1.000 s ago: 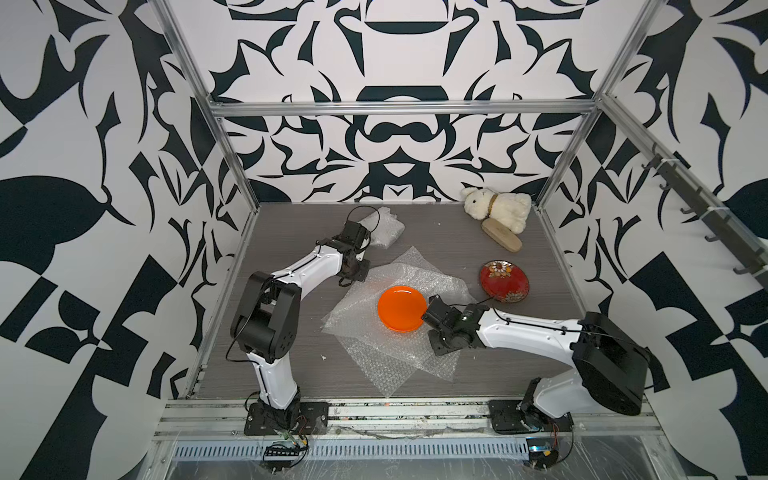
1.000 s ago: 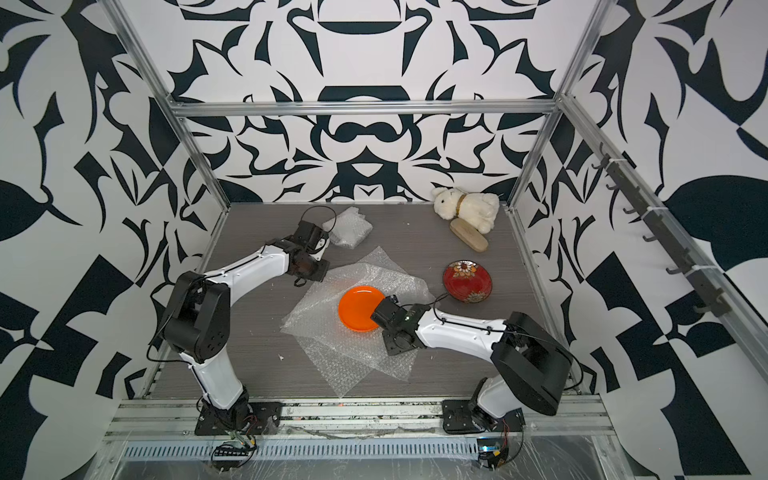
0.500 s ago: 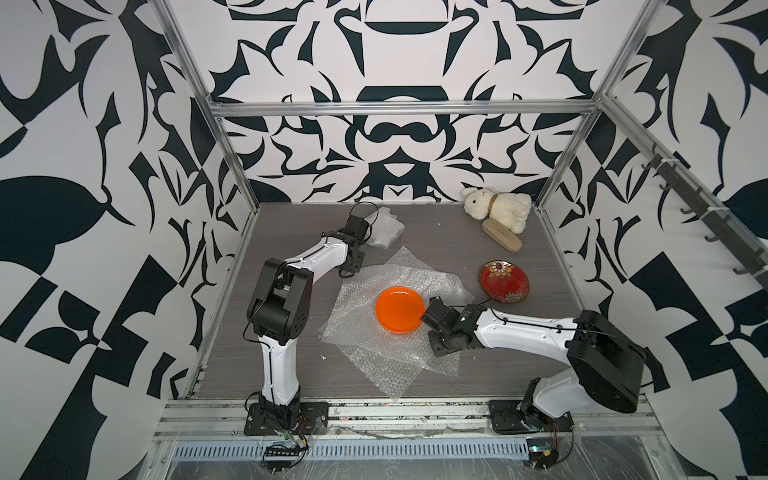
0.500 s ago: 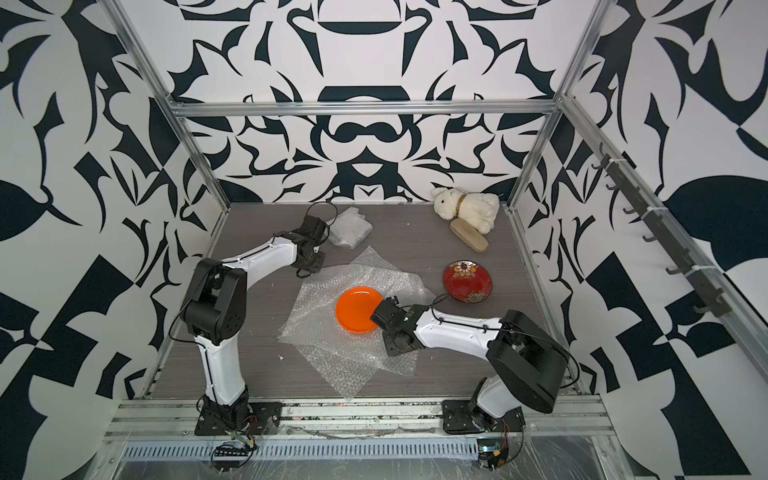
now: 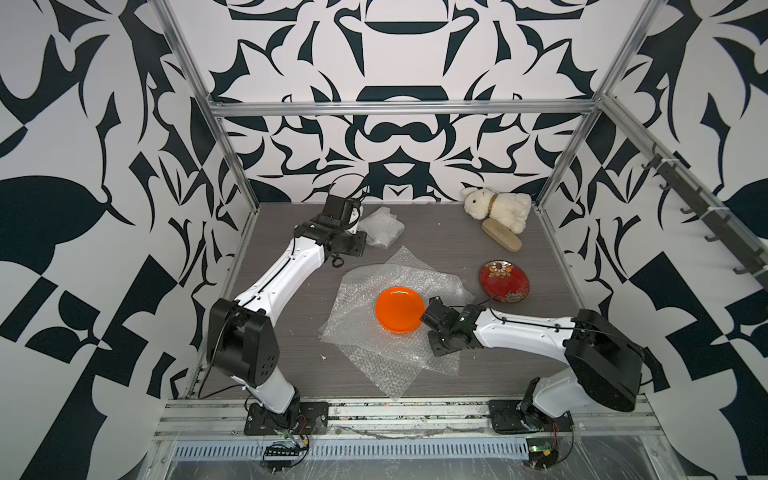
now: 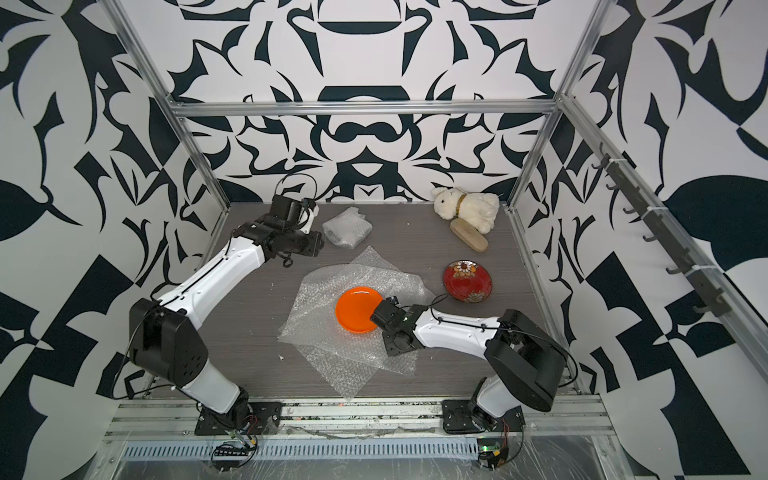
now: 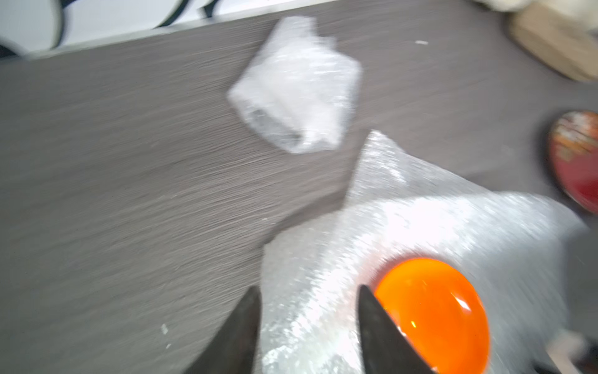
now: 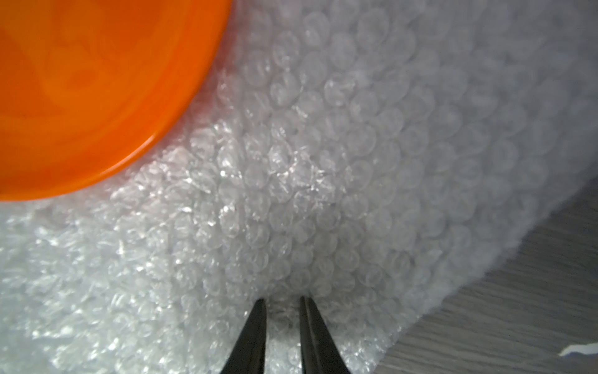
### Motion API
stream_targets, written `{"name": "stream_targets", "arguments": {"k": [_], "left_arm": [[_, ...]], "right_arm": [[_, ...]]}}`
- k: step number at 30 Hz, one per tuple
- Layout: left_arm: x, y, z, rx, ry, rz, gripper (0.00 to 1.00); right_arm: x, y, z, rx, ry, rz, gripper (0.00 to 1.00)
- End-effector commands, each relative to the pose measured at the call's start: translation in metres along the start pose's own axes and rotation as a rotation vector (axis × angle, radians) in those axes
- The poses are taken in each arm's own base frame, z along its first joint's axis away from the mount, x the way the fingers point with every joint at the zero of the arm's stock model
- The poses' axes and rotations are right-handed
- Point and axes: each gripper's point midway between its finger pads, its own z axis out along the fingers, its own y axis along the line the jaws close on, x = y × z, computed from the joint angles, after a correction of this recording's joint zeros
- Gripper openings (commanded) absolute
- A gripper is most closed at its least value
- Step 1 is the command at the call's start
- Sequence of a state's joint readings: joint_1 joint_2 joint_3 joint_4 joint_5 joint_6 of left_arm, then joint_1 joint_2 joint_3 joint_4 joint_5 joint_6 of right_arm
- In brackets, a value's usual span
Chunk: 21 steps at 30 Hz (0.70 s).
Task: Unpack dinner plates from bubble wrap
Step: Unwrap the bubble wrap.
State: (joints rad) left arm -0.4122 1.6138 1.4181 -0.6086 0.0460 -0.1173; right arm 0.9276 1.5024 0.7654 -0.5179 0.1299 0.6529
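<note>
In both top views the orange plate (image 5: 399,309) lies bare on a spread bubble wrap sheet (image 5: 374,349) at the middle of the bench (image 5: 286,320). The red plate (image 5: 504,280) sits unwrapped off the sheet, toward the right edge. A wrapped bundle (image 5: 381,227) of bubble wrap rests near the back edge, left of centre; what it holds cannot be told. The plush rabbit (image 5: 496,208) and wooden brush (image 5: 500,235) lie in the back right corner. The left claw (image 5: 360,246) hangs just beside the bundle, and the right claw (image 5: 424,318) is low at the orange plate's right rim, over the sheet. The left wrist view is blurred, but it shows the left claw's fingers (image 7: 239,333) standing apart with nothing between them, with the bundle (image 7: 297,87) and the sheet (image 7: 420,220) beyond. In the right wrist view the right claw (image 8: 283,299) is narrow, its tips slightly apart over the sheet (image 8: 323,162), pinching nothing, just beside the orange plate (image 8: 81,90).
</note>
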Motion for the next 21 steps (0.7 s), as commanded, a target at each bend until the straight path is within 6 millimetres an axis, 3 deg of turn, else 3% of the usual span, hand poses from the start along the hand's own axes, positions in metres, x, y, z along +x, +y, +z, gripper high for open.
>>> {"name": "stream_targets", "arguments": {"k": [1,4,8,13,21], "left_arm": [[0.056,-0.028,0.027,0.214,0.180,-0.109,0.36],[0.076,-0.032,0.042,0.255,0.219,-0.176,0.28],[0.096,-0.021,0.062,0.204,0.256,-0.238,0.21],[0.115,0.008,0.077,0.039,0.308,-0.242,0.19],[0.137,0.022,0.102,-0.019,0.385,-0.239,0.21]], "right_arm": [[-0.003,0.004,-0.002,-0.004,-0.009,0.008,0.25],[-0.003,0.004,-0.001,-0.002,-0.006,0.004,0.25],[-0.002,0.003,0.001,0.004,0.000,0.003,0.25],[-0.003,0.004,0.001,0.002,-0.001,0.003,0.25],[-0.004,0.006,0.002,0.000,0.001,0.002,0.25]]}}
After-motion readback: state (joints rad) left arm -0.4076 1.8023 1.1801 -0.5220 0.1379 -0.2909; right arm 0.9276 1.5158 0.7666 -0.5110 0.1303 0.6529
